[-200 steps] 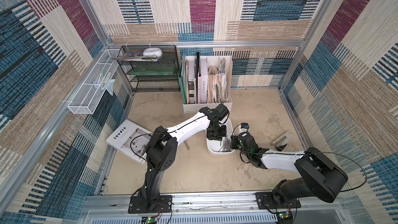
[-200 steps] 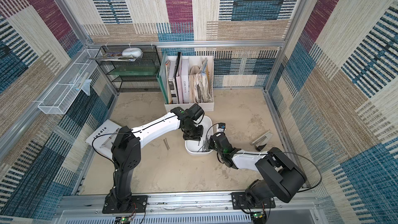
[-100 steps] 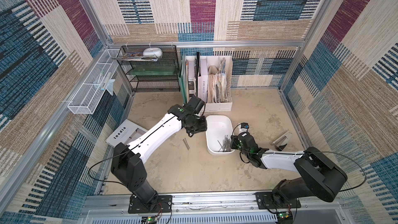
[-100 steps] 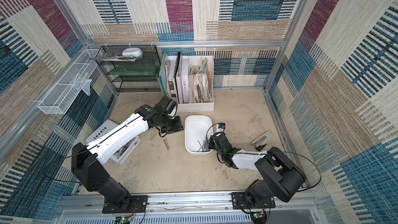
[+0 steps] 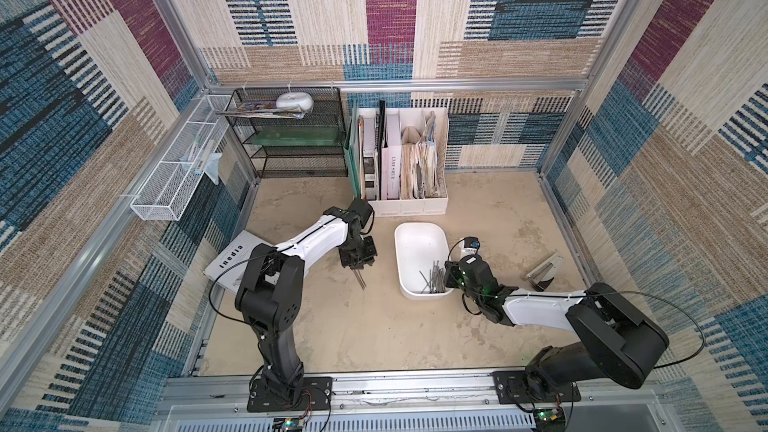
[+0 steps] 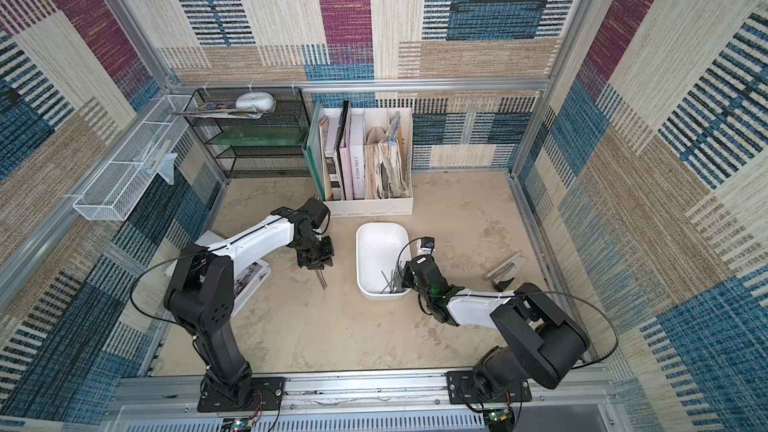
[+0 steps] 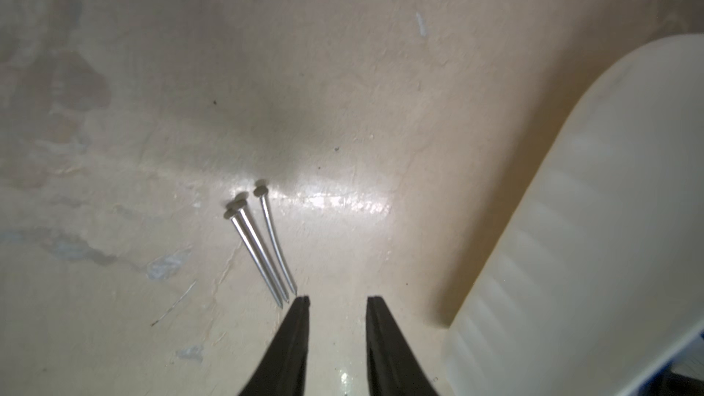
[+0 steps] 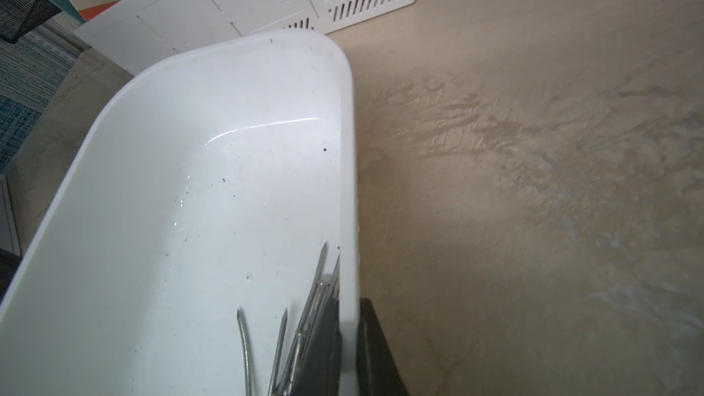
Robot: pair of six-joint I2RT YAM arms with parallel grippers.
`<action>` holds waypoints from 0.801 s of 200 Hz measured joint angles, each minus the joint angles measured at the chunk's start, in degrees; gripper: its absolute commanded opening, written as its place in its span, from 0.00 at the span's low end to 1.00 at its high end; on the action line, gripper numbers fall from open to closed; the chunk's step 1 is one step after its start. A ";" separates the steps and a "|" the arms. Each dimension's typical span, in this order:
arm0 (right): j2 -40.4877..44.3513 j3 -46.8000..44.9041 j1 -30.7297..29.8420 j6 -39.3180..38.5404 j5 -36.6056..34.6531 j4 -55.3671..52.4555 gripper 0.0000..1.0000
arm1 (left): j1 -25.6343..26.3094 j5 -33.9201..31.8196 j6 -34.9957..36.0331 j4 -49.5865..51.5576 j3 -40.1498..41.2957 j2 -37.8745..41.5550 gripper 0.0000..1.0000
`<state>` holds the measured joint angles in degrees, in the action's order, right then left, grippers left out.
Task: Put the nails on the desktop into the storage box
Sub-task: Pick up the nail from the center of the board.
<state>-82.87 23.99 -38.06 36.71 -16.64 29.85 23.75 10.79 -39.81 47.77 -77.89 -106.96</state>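
Three nails [image 7: 263,245] lie side by side on the beige desktop [image 7: 343,70], left of the white storage box [image 5: 419,230] [image 6: 382,230]. In both top views these nails [image 5: 360,279] [image 6: 322,279] sit just in front of my left gripper [image 5: 356,267] [image 6: 316,265]. In the left wrist view this gripper [image 7: 337,299] is open with a narrow gap, empty, its tips beside the nail points. Several nails [image 5: 432,282] [image 8: 312,310] lie in the box's near corner. My right gripper [image 8: 348,302] [image 5: 446,278] is shut on the box's side wall [image 8: 348,184].
A grey-black stapler [image 5: 542,270] [image 6: 505,268] lies at the right. A white file holder [image 5: 403,160] and a black mesh shelf [image 5: 291,135] stand at the back. A booklet [image 5: 232,259] lies under my left arm, and a white wire basket [image 5: 174,172] hangs on the left wall.
My left arm has swung from over the storage box leftwards and down to the nails on the desktop, and its jaws have opened. The right gripper has kept its hold on the box wall.
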 measured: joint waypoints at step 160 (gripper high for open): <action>-2.21 0.92 0.00 -0.85 0.22 0.92 0.00 | -1.38 -2.54 0.46 -1.66 2.49 -4.20 0.27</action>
<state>-85.08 24.91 -38.06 35.86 -16.43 30.76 22.37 8.25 -39.35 46.11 -75.40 -111.15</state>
